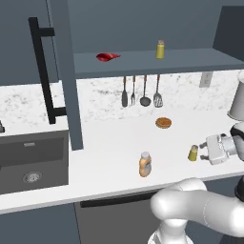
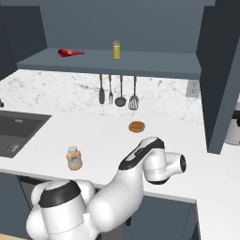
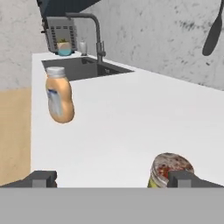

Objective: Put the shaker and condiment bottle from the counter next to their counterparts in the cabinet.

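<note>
On the wide white tabletop (image 1: 114, 143), below the dark blue-grey wall cabinet (image 1: 143, 61), we see the orange-tan squeeze bottle with white cap (image 1: 145, 164) standing apart from the small yellow-green shaker (image 1: 193, 153), which sits just beside our wide-spread fingers (image 3: 183, 178).

The desk (image 1: 114, 143) is smooth, white and matt. Just by the pincer (image 3: 113, 178), the shaker (image 3: 168, 169) has a speckled grey top. Farther off, the condiment bottle (image 3: 59, 95) looks like soft, smooth plastic
</note>
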Tool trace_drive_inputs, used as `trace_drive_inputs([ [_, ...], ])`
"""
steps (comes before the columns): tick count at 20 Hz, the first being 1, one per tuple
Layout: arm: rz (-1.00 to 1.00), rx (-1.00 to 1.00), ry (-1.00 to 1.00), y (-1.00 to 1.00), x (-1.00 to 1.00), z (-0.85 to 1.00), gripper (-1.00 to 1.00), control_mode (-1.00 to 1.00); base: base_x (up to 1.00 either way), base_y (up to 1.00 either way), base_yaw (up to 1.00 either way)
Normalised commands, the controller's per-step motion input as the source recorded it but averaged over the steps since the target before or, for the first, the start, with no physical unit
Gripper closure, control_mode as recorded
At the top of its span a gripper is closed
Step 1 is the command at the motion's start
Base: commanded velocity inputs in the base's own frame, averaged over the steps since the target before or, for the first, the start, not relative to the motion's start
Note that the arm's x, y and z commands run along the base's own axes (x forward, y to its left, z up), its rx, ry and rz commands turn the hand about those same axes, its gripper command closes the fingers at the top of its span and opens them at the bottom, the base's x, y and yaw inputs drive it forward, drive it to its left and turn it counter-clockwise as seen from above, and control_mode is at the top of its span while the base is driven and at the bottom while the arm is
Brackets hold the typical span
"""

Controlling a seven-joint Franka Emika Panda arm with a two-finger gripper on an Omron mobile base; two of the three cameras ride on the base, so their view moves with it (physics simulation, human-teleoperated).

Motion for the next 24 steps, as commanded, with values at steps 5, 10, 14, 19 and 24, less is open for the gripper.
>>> trace_drive_inputs([
  [5, 0.0, 0.04, 0.0, 0.0, 0.24, -0.16, -1.0, -1.0, 0.0, 0.0, 0.0],
  [10, 0.0, 0.02, 0.0, -0.04, 0.3, -0.2, -1.0, -1.0, 0.0, 0.0, 0.0],
  [14, 0.0, 0.02, 0.0, -0.08, 0.26, -0.17, -1.0, -1.0, 0.0, 0.0, 0.0],
  [19, 0.0, 0.02, 0.0, -0.02, 0.09, -0.24, 1.0, -1.0, 0.0, 0.0, 0.0],
  [24, 0.0, 0.05, 0.07, 0.04, 0.05, -0.15, 1.0, -1.0, 0.0, 0.0, 0.0],
])
